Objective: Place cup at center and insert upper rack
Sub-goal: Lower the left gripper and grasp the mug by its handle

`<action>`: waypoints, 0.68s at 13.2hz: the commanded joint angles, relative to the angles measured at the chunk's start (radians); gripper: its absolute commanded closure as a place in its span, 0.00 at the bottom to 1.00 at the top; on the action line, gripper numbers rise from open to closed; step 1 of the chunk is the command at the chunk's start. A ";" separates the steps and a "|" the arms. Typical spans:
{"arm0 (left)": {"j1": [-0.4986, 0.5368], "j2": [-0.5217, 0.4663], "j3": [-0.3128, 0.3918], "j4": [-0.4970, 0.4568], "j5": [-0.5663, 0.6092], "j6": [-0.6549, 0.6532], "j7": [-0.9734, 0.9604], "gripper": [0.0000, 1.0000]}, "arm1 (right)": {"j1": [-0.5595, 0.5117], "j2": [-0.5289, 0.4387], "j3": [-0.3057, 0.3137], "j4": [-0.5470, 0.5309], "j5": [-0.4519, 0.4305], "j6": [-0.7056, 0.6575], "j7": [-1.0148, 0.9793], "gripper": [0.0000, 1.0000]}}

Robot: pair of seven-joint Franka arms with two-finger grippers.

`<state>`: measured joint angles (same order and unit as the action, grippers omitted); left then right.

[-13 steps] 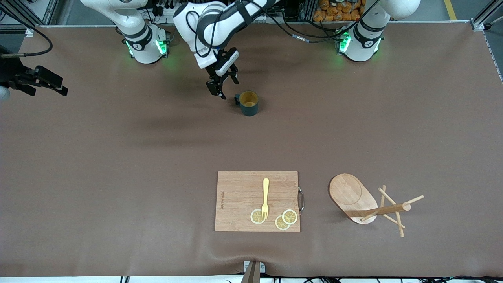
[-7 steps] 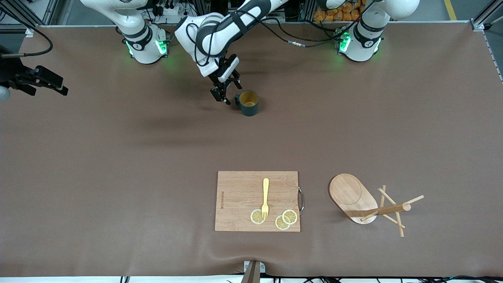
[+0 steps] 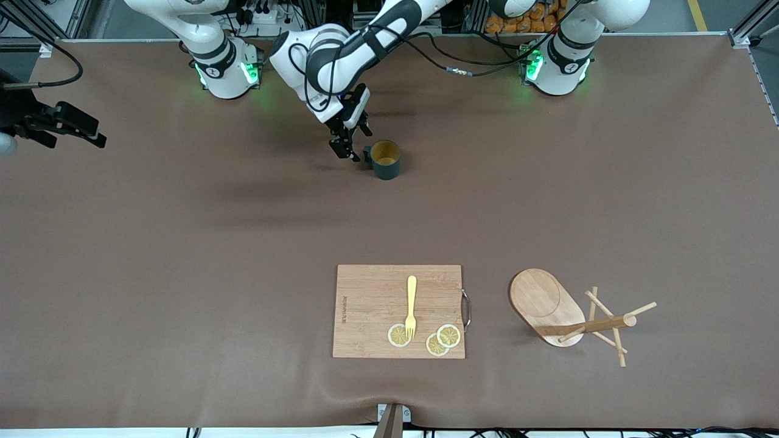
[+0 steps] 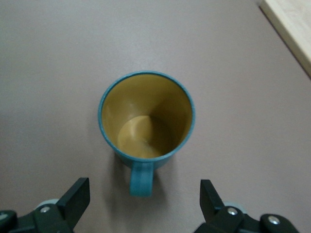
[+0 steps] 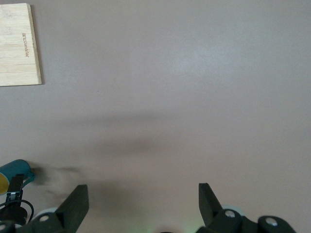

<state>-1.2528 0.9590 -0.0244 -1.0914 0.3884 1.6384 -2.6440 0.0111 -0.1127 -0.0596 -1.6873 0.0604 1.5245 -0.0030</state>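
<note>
Now, right pincer (image 5: 141, 206): parked up by the right arm's end of the desk (image 3: 182, 243), fingers spread wide, nothing between them, this arm waits.
Left pincer (image 3: 347, 141): it reaches in from the left arm's base, low beside the cup, fingers wide apart, gripping nothing.
Gap: in the left wrist view the fingers (image 4: 73, 199) straddle the handle side, apart from it, no contact yet.
Cup (image 3: 385, 159): upright on the desk near the robots' bases, farther from the front camera than the cutting board (image 3: 371, 310).
Handle (image 4: 142, 179): points at the left pincer.
Handling: looks rigid, light, probably smooth-walled; a pinch across the handle or over the rim wall should hold.
Upper rack (image 3: 569, 313): standing upright beside the cutting board, toward the left arm's end, pegs sprawled, untouched.
</note>
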 commanded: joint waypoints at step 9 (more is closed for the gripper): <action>-0.007 0.066 0.023 0.045 -0.080 0.026 -0.059 0.00 | -0.002 -0.007 0.007 0.000 -0.002 -0.006 0.020 0.00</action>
<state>-1.2525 1.0023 -0.0128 -1.0843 0.3244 1.6533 -2.6785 0.0111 -0.1127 -0.0590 -1.6872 0.0605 1.5242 -0.0024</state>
